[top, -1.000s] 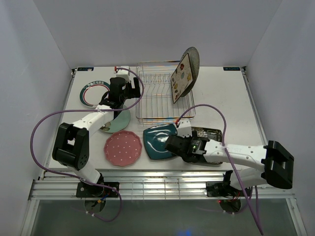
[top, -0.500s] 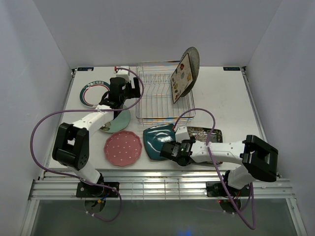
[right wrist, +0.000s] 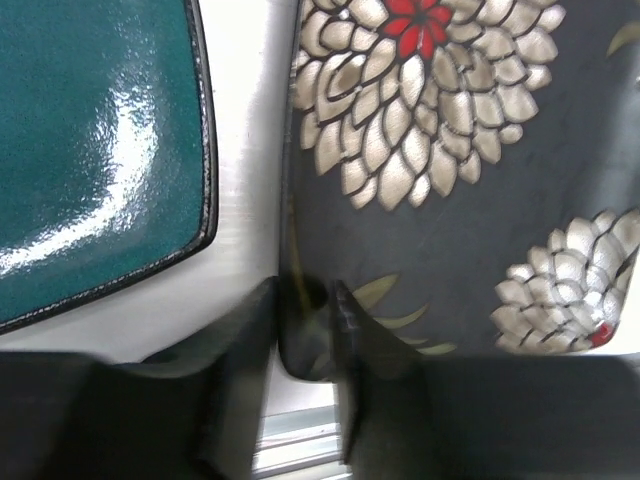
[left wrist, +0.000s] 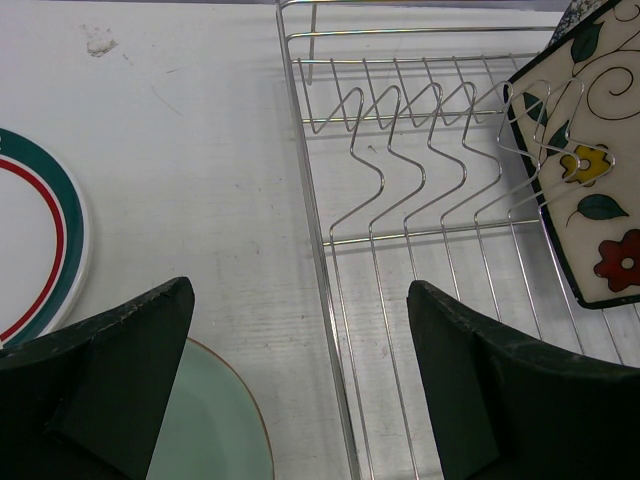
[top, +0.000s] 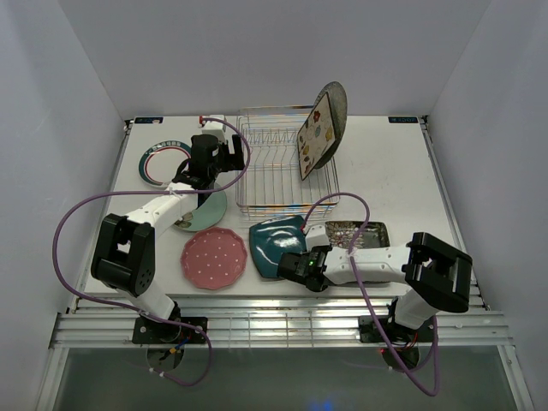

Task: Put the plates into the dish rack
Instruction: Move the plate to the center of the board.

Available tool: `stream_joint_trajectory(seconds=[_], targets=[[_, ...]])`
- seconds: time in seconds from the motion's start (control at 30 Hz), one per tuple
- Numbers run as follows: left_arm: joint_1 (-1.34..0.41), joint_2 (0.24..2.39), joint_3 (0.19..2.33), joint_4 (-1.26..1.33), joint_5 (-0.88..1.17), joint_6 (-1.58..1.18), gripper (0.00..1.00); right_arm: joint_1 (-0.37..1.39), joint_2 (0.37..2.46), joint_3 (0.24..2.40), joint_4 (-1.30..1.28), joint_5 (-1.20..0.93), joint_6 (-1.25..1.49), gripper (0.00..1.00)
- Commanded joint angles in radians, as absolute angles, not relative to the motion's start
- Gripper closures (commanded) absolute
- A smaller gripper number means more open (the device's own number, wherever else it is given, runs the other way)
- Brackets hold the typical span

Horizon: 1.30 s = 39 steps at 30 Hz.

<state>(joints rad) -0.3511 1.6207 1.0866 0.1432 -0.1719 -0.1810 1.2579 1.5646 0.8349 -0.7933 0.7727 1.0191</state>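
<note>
Pinching the near left corner of the black floral plate (right wrist: 450, 200), the right gripper (right wrist: 305, 300) has its fingers drawn narrow, one above the raised rim and one beneath it. The plate lies flat near the near edge of the counter (top: 385, 171), right of the middle, and the arm comes in low along that edge, probably because a flat plate offers only its lip to grip. The teal plate (right wrist: 90, 150) lies just beside it to the left, a thin strip of counter between the two, so the fingers work in a tight gap and a careless lift could nudge it.

At the far edge, the dish rack (top: 265, 171) already holds the cream floral plate (top: 315, 137), standing on edge at the right end, with the speckled grey plate (top: 336, 101) upright behind it. The prongs keep them upright, and the slots to their left are free for the next plate.

The left gripper (left wrist: 300, 300) hangs over the rack's left rail with its fingers spread wide and nothing between them. The mint plate (left wrist: 215, 420) lies below it and the white teal-rimmed plate (left wrist: 40, 240) lies toward the far left corner. The pink dotted plate (top: 214, 257) lies flat near the near edge, left of the teal one. Five plates are not yet racked.
</note>
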Motion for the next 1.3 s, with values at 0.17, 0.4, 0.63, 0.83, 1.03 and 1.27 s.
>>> stream_joint_trajectory(seconds=[0.17,0.4,0.63,0.83,1.03,1.27], targets=[[-0.347,1.580,1.095,0.160,-0.167,-0.176,0.02,1.259,1.528,0.818,-0.865,0.822,1.098,0.86],[-0.347,1.583,1.097,0.160,-0.167,-0.178,0.02,1.259,1.494,0.789,-0.908,0.830,1.144,0.88],[-0.347,1.586,1.098,0.158,-0.170,-0.176,0.02,1.244,1.442,0.759,-0.910,0.857,1.163,0.87],[-0.347,1.577,1.097,0.158,-0.175,-0.178,0.02,1.194,1.425,0.759,-0.862,0.879,1.106,0.86],[-0.347,1.578,1.097,0.158,-0.173,-0.178,0.02,1.120,1.362,0.724,-0.749,0.873,1.002,0.87],[-0.345,1.580,1.097,0.158,-0.175,-0.176,0.02,0.997,1.302,0.716,-0.579,0.835,0.844,0.86]])
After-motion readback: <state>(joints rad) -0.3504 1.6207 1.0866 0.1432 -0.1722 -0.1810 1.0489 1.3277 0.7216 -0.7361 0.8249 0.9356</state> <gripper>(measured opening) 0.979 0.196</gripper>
